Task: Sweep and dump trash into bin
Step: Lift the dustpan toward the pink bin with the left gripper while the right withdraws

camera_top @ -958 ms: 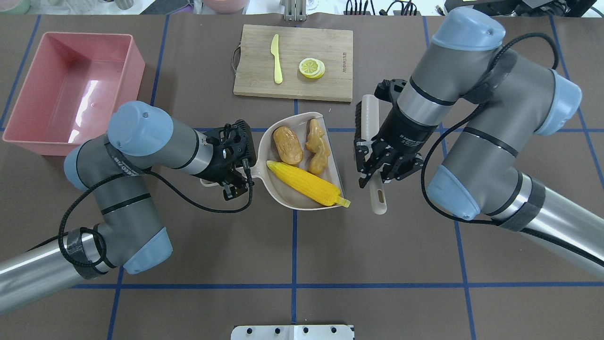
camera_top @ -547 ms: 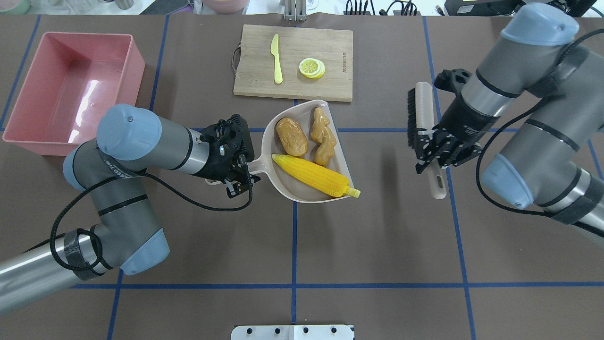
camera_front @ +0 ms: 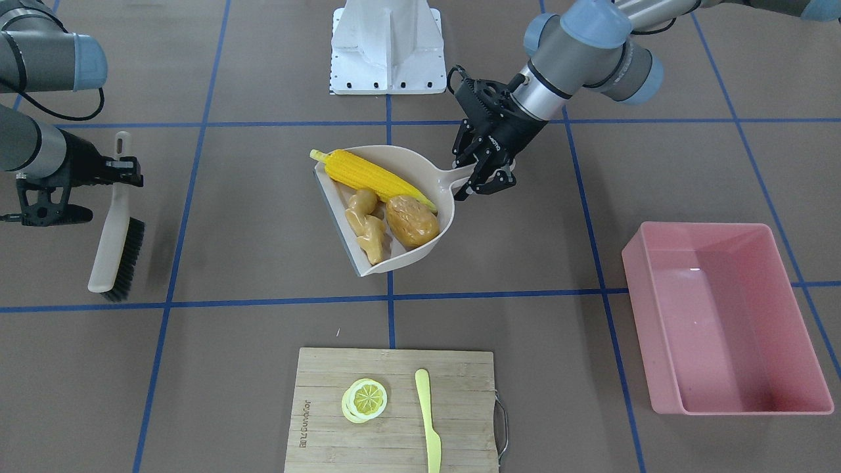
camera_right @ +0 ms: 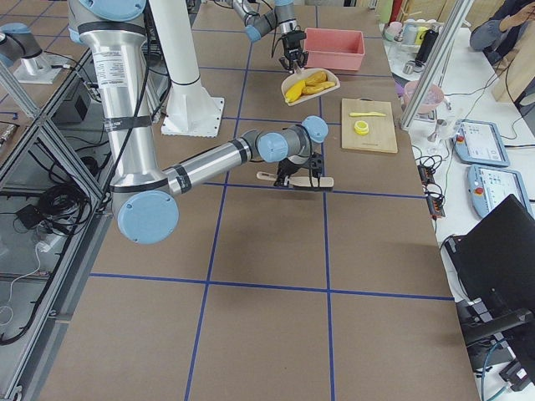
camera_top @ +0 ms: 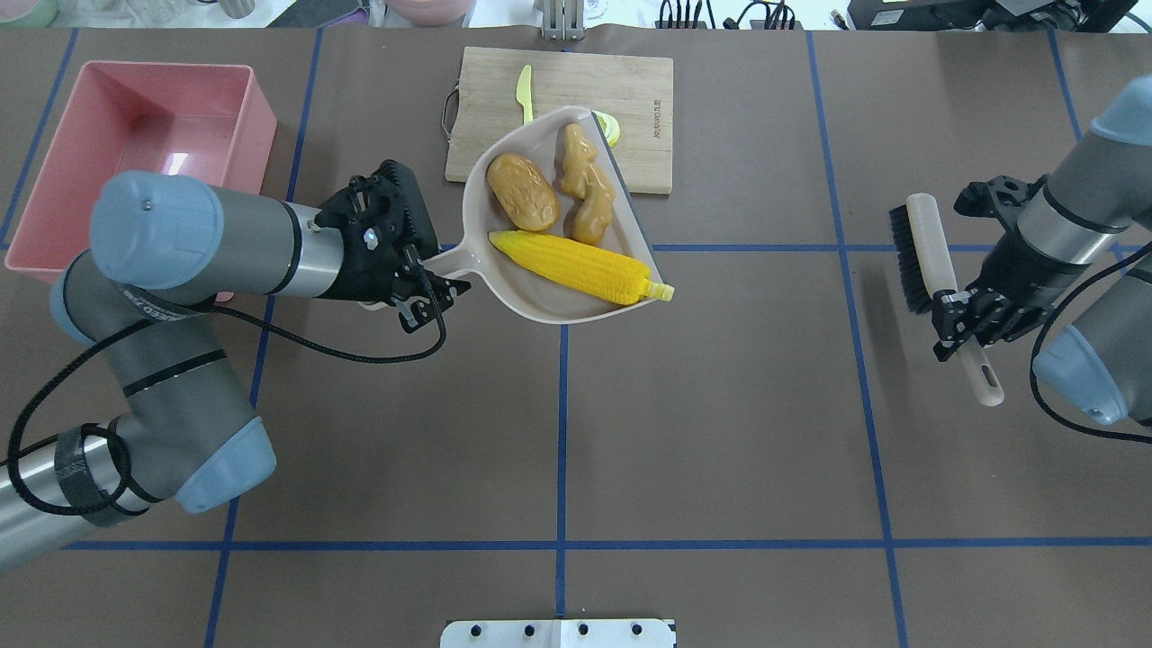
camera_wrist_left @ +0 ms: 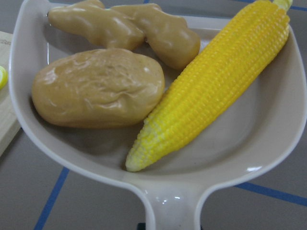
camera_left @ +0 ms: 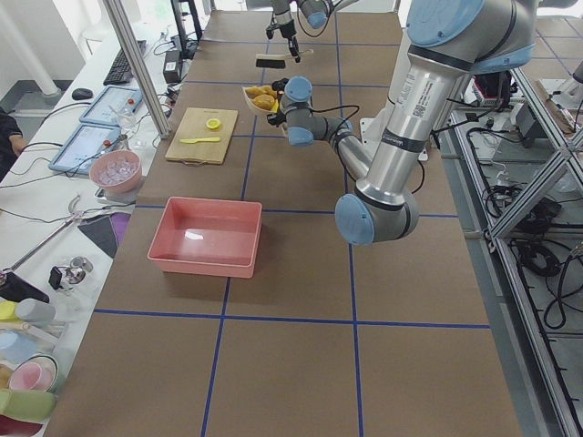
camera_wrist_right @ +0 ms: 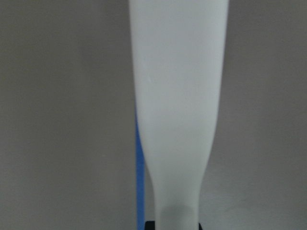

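My left gripper (camera_top: 423, 281) is shut on the handle of the beige dustpan (camera_top: 551, 304), which hangs lifted above the table near the cutting board. The trash lies in the pan: a yellow corn cob (camera_top: 576, 265), a brown potato (camera_top: 522, 191) and a tan ginger root (camera_top: 585, 184). The left wrist view shows the corn (camera_wrist_left: 216, 86), potato (camera_wrist_left: 98, 86) and ginger (camera_wrist_left: 129, 26) close up. The empty pink bin (camera_top: 135, 153) stands at the far left, apart from the pan. Out at the right, my right gripper (camera_top: 958, 310) is shut on the brush (camera_top: 929, 247).
A wooden cutting board (camera_top: 643, 108) at the far middle carries a pale yellow knife (camera_front: 428, 420) and lemon slices (camera_front: 364, 399); the raised pan partly covers them from overhead. The robot's white base plate (camera_top: 558, 633) sits at the near edge.
My left arm has lifted the loaded dustpan and carried it away from the robot, over the board's edge. My right arm has drawn the brush far out to the right.
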`<state>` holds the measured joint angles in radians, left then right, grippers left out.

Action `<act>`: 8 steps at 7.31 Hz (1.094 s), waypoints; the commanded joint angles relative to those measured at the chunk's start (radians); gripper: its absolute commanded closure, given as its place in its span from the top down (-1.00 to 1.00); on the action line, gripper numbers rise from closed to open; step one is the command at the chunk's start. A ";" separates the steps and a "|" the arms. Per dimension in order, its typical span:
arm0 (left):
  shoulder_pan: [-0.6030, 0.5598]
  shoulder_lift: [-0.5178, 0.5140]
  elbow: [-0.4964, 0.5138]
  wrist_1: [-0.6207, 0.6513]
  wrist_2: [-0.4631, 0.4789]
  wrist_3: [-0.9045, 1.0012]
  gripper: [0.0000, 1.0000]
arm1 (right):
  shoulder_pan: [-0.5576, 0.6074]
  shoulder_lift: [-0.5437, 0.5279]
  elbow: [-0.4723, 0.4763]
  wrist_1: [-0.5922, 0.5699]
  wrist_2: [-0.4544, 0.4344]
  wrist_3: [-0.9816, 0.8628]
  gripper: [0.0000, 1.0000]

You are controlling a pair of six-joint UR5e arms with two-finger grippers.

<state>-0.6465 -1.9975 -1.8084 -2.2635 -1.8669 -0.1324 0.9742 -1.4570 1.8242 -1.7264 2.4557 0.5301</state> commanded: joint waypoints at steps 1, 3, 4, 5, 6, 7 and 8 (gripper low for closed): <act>-0.068 0.041 -0.070 0.016 0.099 -0.090 -1.00 | 0.030 -0.008 -0.028 -0.162 -0.079 -0.170 -1.00; -0.178 0.090 -0.130 0.095 0.091 -0.090 -1.00 | 0.041 -0.014 -0.045 -0.206 -0.132 -0.237 -1.00; -0.233 0.141 -0.170 0.128 0.025 -0.092 -1.00 | 0.041 -0.028 -0.074 -0.199 -0.133 -0.237 -1.00; -0.307 0.191 -0.195 0.130 -0.068 -0.092 -1.00 | 0.041 -0.034 -0.078 -0.197 -0.133 -0.228 -1.00; -0.361 0.242 -0.200 0.128 -0.149 -0.089 -1.00 | 0.041 -0.049 -0.079 -0.196 -0.127 -0.220 -1.00; -0.416 0.288 -0.204 0.119 -0.216 -0.090 -1.00 | 0.044 -0.052 -0.074 -0.196 -0.123 -0.219 -1.00; -0.468 0.322 -0.204 0.116 -0.292 -0.093 -1.00 | 0.050 -0.052 -0.069 -0.194 -0.119 -0.216 -1.00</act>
<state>-1.0478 -1.7242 -2.0089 -2.1428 -2.0663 -0.2229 1.0190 -1.5062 1.7504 -1.9220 2.3317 0.3104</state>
